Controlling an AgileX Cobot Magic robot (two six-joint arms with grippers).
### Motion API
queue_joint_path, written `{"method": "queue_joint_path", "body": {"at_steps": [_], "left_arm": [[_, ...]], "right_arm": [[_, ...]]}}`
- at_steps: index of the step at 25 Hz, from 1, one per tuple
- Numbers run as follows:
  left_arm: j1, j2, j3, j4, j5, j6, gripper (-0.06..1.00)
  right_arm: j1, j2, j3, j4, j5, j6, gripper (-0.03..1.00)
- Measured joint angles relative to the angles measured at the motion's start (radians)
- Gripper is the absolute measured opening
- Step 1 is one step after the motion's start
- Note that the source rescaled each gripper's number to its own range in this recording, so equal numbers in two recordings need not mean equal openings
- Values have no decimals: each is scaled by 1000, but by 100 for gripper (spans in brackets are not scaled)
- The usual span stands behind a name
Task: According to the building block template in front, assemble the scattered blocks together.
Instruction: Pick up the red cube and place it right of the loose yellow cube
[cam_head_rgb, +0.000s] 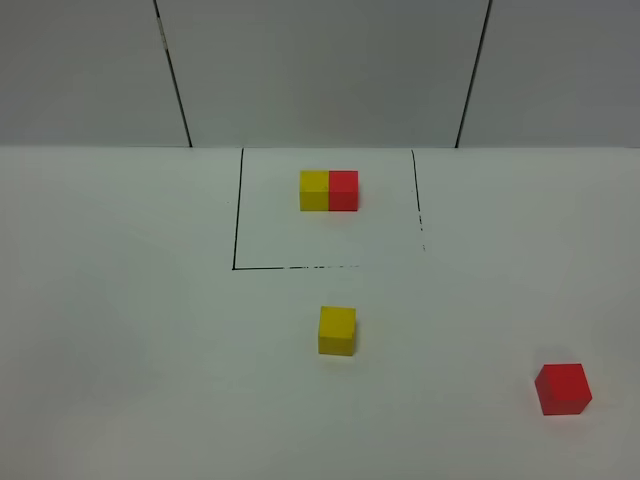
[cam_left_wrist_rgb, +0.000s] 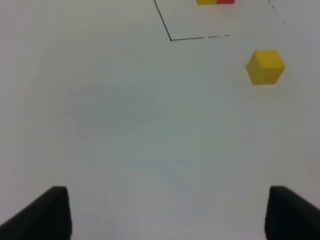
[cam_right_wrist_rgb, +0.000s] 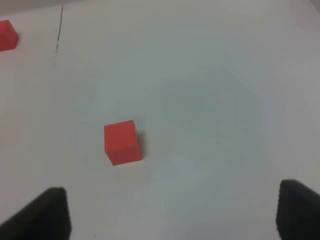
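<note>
The template (cam_head_rgb: 328, 190), a yellow cube joined to a red cube with yellow on the left, sits inside a thin black outline (cam_head_rgb: 236, 215) at the back of the white table. The loose yellow cube (cam_head_rgb: 337, 330) stands in front of the outline near the middle; it also shows in the left wrist view (cam_left_wrist_rgb: 265, 66). The loose red cube (cam_head_rgb: 562, 389) stands at the front right and shows in the right wrist view (cam_right_wrist_rgb: 122, 142). Neither gripper shows in the exterior view. My left gripper (cam_left_wrist_rgb: 165, 215) is open and empty, well short of the yellow cube. My right gripper (cam_right_wrist_rgb: 170, 215) is open and empty, well short of the red cube.
The white table (cam_head_rgb: 120, 330) is backed by a grey panelled wall (cam_head_rgb: 320, 70) with dark seams. The template's edge shows in the left wrist view (cam_left_wrist_rgb: 215, 1). A red cube face shows at the edge of the right wrist view (cam_right_wrist_rgb: 7, 36).
</note>
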Motion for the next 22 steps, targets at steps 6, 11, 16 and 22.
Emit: {"method": "queue_joint_path", "body": {"at_steps": [6, 11, 16, 22], "left_arm": [[0, 0, 0, 0, 0, 0, 66], [0, 0, 0, 0, 0, 0, 66], [0, 0, 0, -1, 0, 0, 66], [1, 0, 0, -1, 0, 0, 66]], "right_arm": [[0, 0, 0, 0, 0, 0, 66], [0, 0, 0, 0, 0, 0, 66], [0, 0, 0, 0, 0, 0, 66], [0, 0, 0, 0, 0, 0, 66]]}}
